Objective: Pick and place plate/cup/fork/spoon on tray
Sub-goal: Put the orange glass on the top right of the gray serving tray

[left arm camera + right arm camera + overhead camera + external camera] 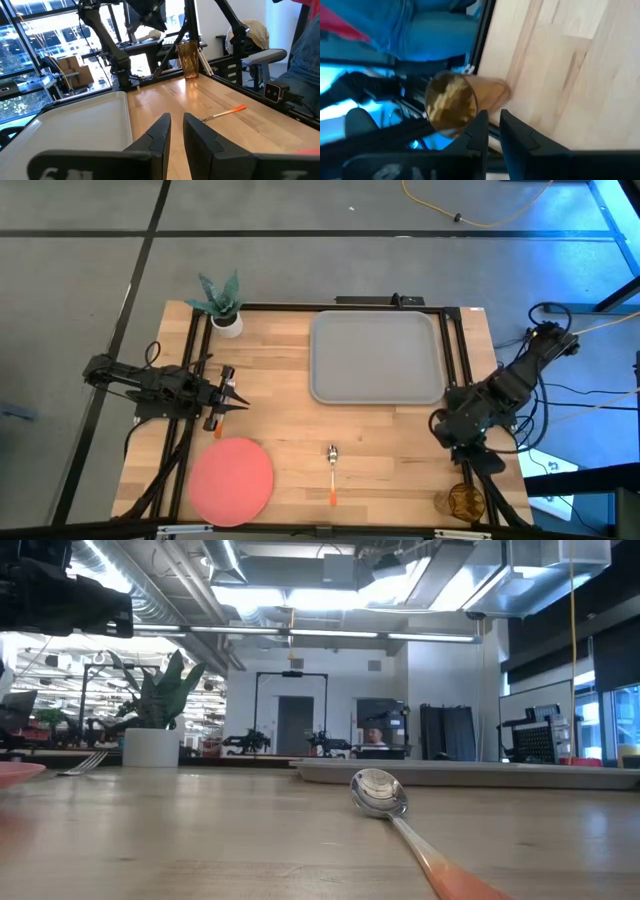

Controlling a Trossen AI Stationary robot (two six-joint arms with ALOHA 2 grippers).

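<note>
The fork [222, 406] lay mostly hidden under the left gripper [236, 392]; only its tines showed at table height. The plate [18, 772] was cut off by the low view's edge. The spoon [380, 792] handle ran out of frame. A person's legs [427, 25] were blurred.

The high view looks straight down on the whole worktop [380, 445]. The low view sits at worktop level, close behind the spoon [380, 792], facing the room. Both wrist views share the cup [188, 60].
</note>
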